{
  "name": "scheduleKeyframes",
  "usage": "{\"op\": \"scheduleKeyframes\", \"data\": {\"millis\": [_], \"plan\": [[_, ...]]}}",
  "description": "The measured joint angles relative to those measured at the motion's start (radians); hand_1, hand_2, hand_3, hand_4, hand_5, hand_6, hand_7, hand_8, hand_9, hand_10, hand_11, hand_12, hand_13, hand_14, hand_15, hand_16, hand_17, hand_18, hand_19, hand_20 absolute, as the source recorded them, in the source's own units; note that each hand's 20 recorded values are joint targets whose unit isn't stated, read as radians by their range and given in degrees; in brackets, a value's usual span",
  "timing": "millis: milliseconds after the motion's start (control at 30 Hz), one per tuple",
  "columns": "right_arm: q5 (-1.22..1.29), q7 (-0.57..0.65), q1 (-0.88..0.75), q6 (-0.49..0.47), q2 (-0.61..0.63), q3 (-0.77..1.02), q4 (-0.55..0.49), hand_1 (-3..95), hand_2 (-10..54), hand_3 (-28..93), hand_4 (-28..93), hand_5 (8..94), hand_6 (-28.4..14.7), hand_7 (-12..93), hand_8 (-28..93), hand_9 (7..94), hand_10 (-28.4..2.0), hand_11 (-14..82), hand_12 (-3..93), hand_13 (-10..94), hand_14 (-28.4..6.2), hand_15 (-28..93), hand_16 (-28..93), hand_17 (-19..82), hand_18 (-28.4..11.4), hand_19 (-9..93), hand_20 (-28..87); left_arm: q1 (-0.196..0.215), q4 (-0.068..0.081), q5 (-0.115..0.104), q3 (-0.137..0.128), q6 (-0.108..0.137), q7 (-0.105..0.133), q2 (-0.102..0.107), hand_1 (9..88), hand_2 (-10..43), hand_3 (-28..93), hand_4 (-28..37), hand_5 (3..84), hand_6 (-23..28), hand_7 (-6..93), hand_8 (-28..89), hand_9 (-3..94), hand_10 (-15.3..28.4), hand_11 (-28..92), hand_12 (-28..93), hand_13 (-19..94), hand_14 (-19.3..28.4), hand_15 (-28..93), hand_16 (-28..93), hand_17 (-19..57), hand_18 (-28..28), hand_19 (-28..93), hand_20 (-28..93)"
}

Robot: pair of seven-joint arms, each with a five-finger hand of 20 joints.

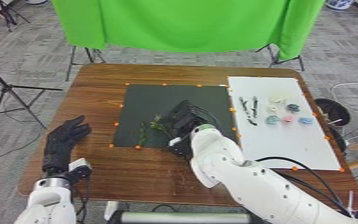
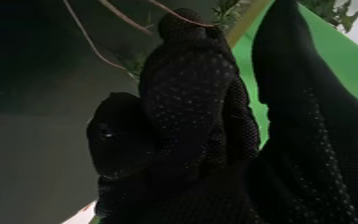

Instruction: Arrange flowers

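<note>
The leafy sprig (image 1: 143, 134), probably light and flexible, is best pinched mid-stem. Fingers are parted on the left hand (image 1: 62, 141); the right hand's (image 1: 186, 119) grip cannot be told.

On my dark mat (image 1: 146, 99) I have a slim green sprig (image 1: 143, 134) lying lengthwise beside a leafier green sprig (image 1: 158, 124), while on my white board (image 1: 291, 145) small rounded blooms (image 1: 288, 119) in cream, pink and blues sit loosely grouped next to two slender dark pieces (image 1: 254, 107) lying roughly side by side.
</note>
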Motion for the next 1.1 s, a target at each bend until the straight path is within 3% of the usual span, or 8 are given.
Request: {"op": "scheduleKeyframes", "data": {"millis": [633,1100], "plan": [[-0.004,-0.001,-0.023,0.003,0.025,0.014,-0.016,38.9,-5.6,67,-11,65.3,-0.5,16,-4,83.3,-15.0,15.0,14.3,94,-3.6,50,23,72,-7.4,89,33,0.0,-0.001,0.006,-0.001,-0.008,-0.004,0.001,22.7,24.7,70,-28.3,50.6,3.0,13.6,-8,52.4,13.4,22,10,44,16.2,24,-3,11.1,10.8,10,19],[-0.004,-0.011,-0.109,0.027,0.11,0.108,-0.119,36.2,-3.9,67,-10,65.0,-0.6,16,-9,84.3,-15.0,16.0,15.2,94,-3.7,51,23,71,-7.6,90,32,0.005,-0.003,0.006,-0.007,-0.009,-0.004,0.0,22.7,24.7,70,-28.3,50.7,3.0,13.6,-9,52.7,13.3,22,10,44,16.3,24,-3,11.0,11.0,10,19]]}}
